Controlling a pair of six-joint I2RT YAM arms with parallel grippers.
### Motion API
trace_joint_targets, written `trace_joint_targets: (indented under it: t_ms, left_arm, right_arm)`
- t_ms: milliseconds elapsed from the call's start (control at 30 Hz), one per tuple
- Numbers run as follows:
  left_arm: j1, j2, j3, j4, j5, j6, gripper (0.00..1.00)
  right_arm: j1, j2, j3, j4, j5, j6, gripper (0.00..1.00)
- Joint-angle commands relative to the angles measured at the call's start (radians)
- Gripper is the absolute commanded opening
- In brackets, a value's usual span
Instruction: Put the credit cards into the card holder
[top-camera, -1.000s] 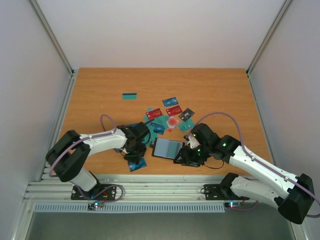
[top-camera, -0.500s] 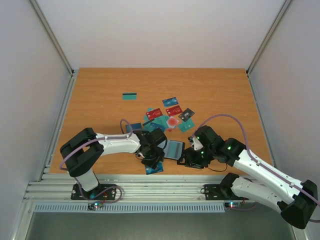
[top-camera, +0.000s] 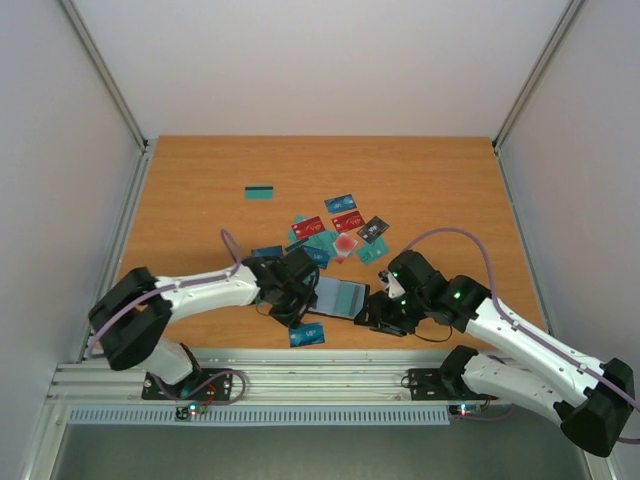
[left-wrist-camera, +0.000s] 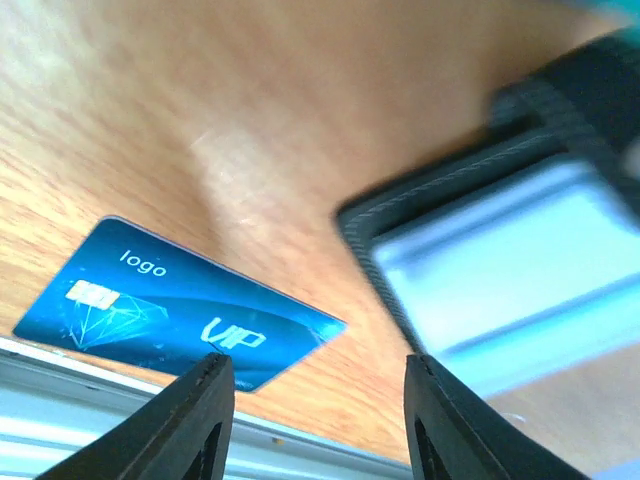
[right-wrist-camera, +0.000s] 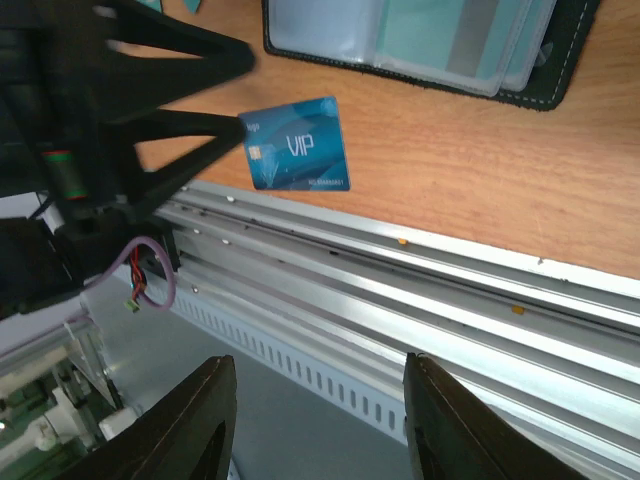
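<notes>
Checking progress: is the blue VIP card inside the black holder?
No, the blue VIP card lies on the bare table, apart from the card holder.

Blue VIP card slid rightward along the bench near edge (now lying free); left end effector pulled off it, slightly leftward.

An orange-brown wooden table is spreading across the middle of the top view. A white back wall is rising behind it, and white side walls are closing it in on the left and right. Two grey metal posts are slanting up from the far corners. Ribbed aluminium rails are running along the near edge, touching the wood, and a slotted grey strip is lying just in front of them. Light is glinting off the rails in the right wrist view.
</notes>
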Motion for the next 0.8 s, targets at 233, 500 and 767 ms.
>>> trace_joint_targets:
  t_ms: [233, 500, 767]
  left_arm:
    - [0.194, -0.079, 0.074, -0.230, -0.073, 0.622, 0.47]
    - [0.196, -0.001, 0.011, -0.158, -0.024, 0.825, 0.39]
    - [0.192, 0.002, -0.046, -0.200, -0.010, 0.882, 0.27]
  right_arm:
    - [0.088, 0.044, -0.024, 0.144, 0.147, 0.220, 0.48]
    - [0.218, 0.032, -0.013, 0.099, 0.311, 0.317, 0.48]
    - [0.326, 0.058, -0.015, 0.102, 0.408, 0.395, 0.48]
